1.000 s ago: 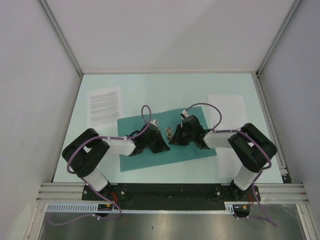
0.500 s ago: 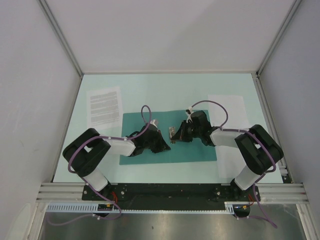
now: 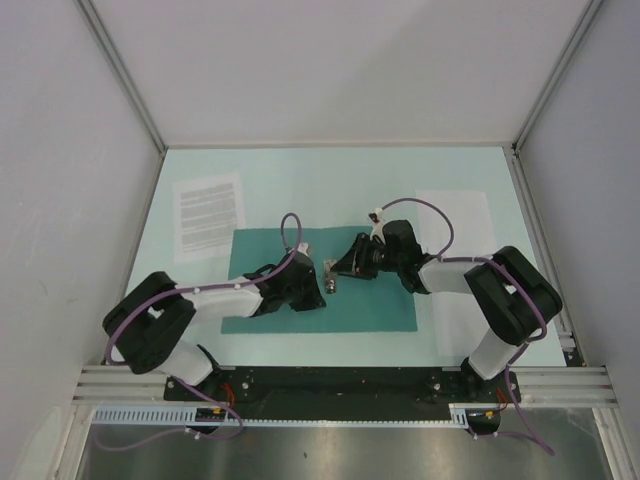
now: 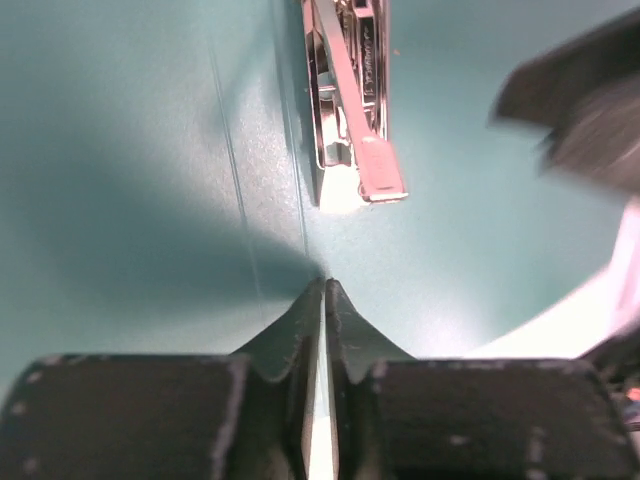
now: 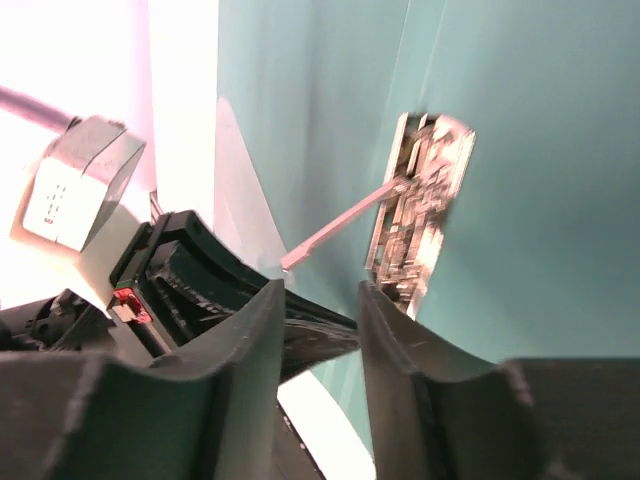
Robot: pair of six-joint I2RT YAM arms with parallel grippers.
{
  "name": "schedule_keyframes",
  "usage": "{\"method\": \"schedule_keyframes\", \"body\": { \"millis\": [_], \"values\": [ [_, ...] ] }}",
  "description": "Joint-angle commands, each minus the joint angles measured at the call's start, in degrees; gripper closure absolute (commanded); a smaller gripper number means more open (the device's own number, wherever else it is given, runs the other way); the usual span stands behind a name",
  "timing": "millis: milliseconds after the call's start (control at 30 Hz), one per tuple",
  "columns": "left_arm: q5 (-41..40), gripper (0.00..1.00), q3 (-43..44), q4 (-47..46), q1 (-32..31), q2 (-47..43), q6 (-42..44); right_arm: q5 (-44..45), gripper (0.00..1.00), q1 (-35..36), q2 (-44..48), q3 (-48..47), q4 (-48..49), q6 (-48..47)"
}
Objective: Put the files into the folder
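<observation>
The teal folder (image 3: 300, 320) lies flat on the table's middle, with a metal clip (image 3: 328, 276) on it. My left gripper (image 3: 319, 292) is shut, its tips low on the folder (image 4: 120, 150) just short of the clip (image 4: 345, 100). My right gripper (image 3: 336, 270) is open above the folder (image 5: 540, 150), next to the clip (image 5: 420, 210). The printed sheet (image 3: 208, 214) lies at the back left. The nearly blank sheet (image 3: 455, 222) lies at the right, partly under my right arm.
Metal frame rails run along the table's left, right and near edges (image 3: 340, 378). Grey walls close in the back and sides. Both arms meet over the folder's middle, the left gripper's black body (image 5: 200, 270) showing close before my right fingers.
The folder has slid left and turned square to the table. My left elbow has swung slightly out to the left. My right gripper has reached further left, toward the clip.
</observation>
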State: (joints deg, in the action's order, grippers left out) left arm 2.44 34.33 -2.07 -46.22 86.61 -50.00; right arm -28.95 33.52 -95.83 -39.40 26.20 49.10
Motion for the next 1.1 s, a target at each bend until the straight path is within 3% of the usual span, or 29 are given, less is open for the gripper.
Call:
{"method": "schedule_keyframes", "body": {
  "millis": [0,300,433,733,1067],
  "values": [
    [-8.1,0.85,-0.9,23.1,0.0,-3.8,7.5,-0.5,0.54,0.0,0.6,-0.2,4.0,-0.1],
    [0.0,0.59,1.7,25.3,-0.1,-16.5,8.6,2.2,0.29,5.5,1.7,-0.2,0.7,-0.9],
    [1.1,0.48,3.8,28.4,0.0,-27.2,9.8,5.4,0.25,10.9,0.2,-0.2,3.9,2.8],
    [-11.3,0.41,13.1,44.9,0.8,-44.2,12.0,8.5,0.25,14.6,-8.2,-1.0,23.2,13.3],
    [-10.0,0.41,9.8,45.1,1.0,-49.0,9.8,7.9,0.25,10.0,-13.4,-9.1,25.2,12.5]
  ]
}}
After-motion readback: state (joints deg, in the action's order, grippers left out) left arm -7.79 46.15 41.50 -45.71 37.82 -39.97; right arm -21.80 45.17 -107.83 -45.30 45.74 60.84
